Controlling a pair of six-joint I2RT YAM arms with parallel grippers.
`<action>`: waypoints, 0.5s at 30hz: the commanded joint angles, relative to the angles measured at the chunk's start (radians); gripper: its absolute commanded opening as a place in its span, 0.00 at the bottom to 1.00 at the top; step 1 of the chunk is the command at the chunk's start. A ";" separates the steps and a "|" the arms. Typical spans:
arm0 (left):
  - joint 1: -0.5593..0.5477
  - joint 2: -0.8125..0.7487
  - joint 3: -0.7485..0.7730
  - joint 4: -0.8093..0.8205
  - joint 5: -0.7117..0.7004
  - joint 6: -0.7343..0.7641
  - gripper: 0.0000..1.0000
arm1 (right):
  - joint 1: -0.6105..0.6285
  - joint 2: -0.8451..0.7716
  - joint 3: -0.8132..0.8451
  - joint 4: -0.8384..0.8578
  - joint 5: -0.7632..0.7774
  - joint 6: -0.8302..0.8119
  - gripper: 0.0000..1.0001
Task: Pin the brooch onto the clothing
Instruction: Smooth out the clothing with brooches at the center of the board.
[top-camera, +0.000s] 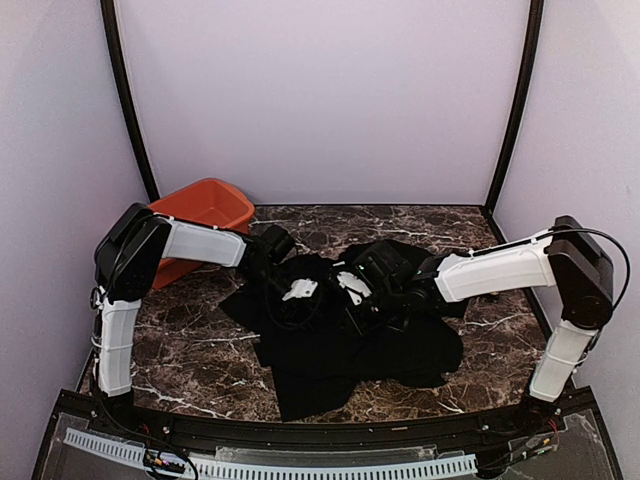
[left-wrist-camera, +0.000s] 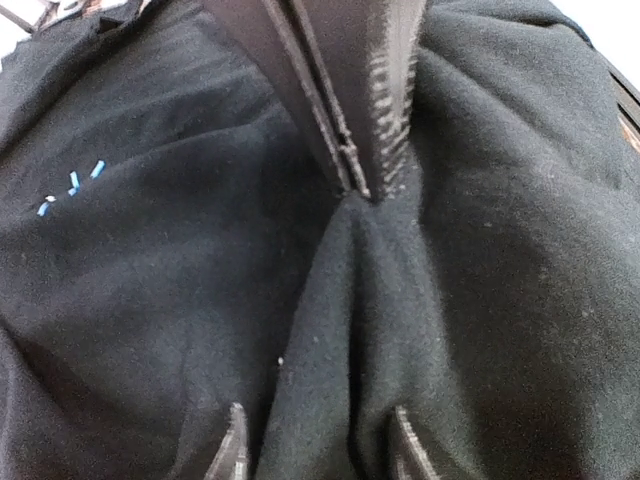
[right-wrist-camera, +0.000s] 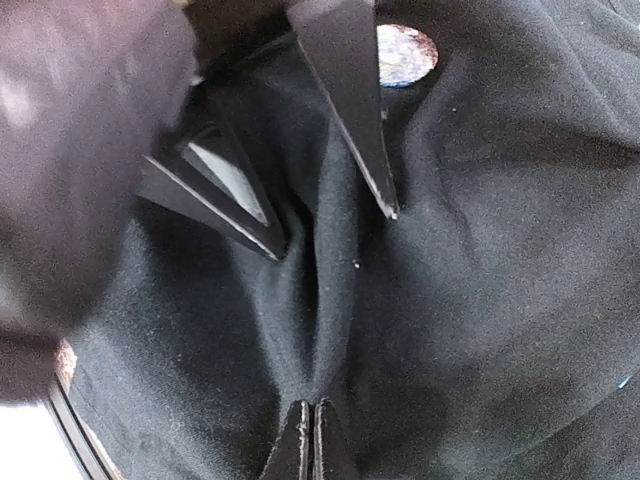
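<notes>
The clothing, a black T-shirt (top-camera: 340, 340), lies crumpled on the marble table, and a few light-blue print marks (left-wrist-camera: 72, 184) show on it. My right gripper (right-wrist-camera: 312, 442) (top-camera: 352, 288) is shut on a raised fold of the shirt. My left gripper (left-wrist-camera: 320, 450) (top-camera: 300, 292) faces it, its fingers (left-wrist-camera: 235, 448) apart on either side of the same fold, which lies between them unpinched. A small round mottled patch (right-wrist-camera: 408, 55) shows beyond the left finger. I cannot tell whether it is the brooch.
An orange bin (top-camera: 205, 210) stands at the back left, behind the left arm. Bare marble table (top-camera: 200, 350) surrounds the shirt. Curved black frame posts and pale walls close in the back and sides.
</notes>
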 joint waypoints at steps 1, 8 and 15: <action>-0.013 0.011 0.033 -0.062 -0.037 0.014 0.37 | -0.009 -0.037 -0.014 0.035 -0.015 0.013 0.00; -0.024 0.025 0.054 -0.029 -0.096 -0.062 0.01 | -0.009 -0.047 -0.016 0.029 -0.007 0.004 0.00; 0.038 -0.036 0.092 0.016 -0.209 -0.181 0.01 | -0.014 -0.038 0.019 -0.032 0.054 -0.064 0.23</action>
